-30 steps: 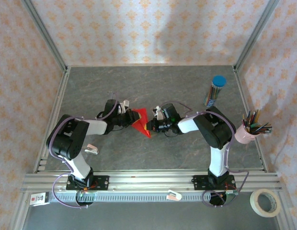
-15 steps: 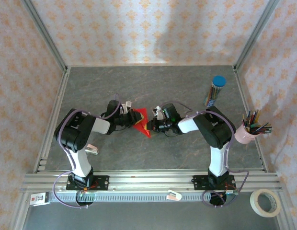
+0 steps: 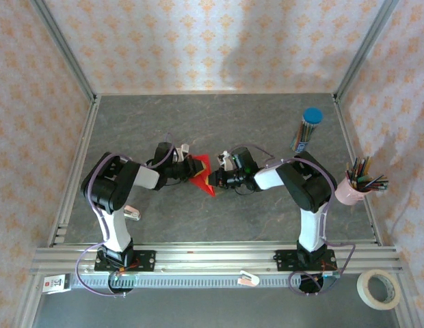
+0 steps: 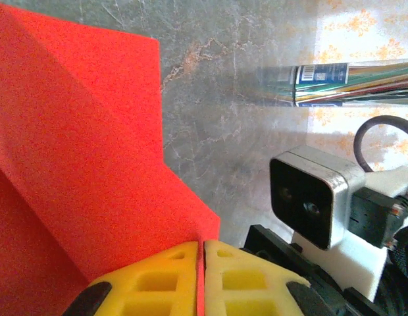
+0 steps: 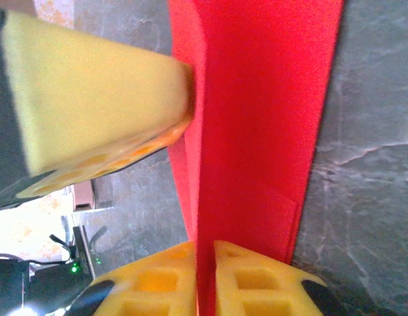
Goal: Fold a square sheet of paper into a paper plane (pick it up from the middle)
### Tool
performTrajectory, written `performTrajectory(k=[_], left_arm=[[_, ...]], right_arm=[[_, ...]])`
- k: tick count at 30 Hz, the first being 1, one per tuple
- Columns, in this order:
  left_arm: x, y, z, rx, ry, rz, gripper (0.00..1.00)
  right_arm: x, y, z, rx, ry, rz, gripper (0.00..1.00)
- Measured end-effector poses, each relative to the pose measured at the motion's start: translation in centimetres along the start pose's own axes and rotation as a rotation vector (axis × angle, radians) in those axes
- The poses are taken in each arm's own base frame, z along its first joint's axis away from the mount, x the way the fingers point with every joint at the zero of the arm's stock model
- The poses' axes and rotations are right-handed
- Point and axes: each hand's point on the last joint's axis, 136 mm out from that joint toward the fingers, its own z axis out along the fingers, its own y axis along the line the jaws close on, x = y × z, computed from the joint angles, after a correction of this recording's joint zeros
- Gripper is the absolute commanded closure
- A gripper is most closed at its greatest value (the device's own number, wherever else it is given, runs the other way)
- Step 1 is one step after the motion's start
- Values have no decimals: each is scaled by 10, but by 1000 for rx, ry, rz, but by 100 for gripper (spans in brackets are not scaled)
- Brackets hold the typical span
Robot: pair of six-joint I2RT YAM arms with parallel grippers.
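Observation:
The square sheet of paper (image 3: 202, 174) is bright red and folded into a creased, pointed shape, held just above the middle of the table between both grippers. My left gripper (image 3: 192, 167) is shut on its left edge; in the left wrist view the yellow fingertips (image 4: 171, 263) pinch the red paper (image 4: 79, 145) at its corner. My right gripper (image 3: 213, 180) meets it from the right. In the right wrist view the folded paper (image 5: 256, 118) runs straight up from between that gripper's (image 5: 205, 253) narrowly parted yellow fingers, and the left gripper's finger (image 5: 92, 112) presses its far side.
A blue-capped tube of coloured pencils (image 3: 306, 130) lies at the back right, also in the left wrist view (image 4: 349, 82). A pink cup of pencils (image 3: 355, 186) stands at the right edge. A small white object (image 3: 132, 213) lies front left. A tape roll (image 3: 380, 288) sits outside the frame.
The left arm's elbow has swung in towards the centre and its wrist has pushed slightly right. The red paper and the right arm have stayed almost in place.

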Motion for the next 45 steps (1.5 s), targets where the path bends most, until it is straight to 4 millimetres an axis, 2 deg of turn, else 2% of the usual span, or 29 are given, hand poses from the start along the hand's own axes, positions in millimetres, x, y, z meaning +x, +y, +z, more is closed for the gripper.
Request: performTrajectory(k=[7,19,31,38,41,45], left_arm=[[-1,-4,3,-6,4,9,91],[-1,7,6,-44,7,-6,91],[-3,5,6,-42,6,-3,91],[-4,3,7,-42,7,0,91],[-1,4,8,-46,14,-2,91],[1,4,9,-51,22,-5,91]], right_arm=[[4,1,-4,15,15,6,81],[16,-6,-15,80,37,8,81],[16,-13,-16,118,25,-5,90],[13,-8,-23,140,4,-2,75],[6,-1,-32,160,-34,-10,66],[-6,7,-43,195,-87,-33,59]])
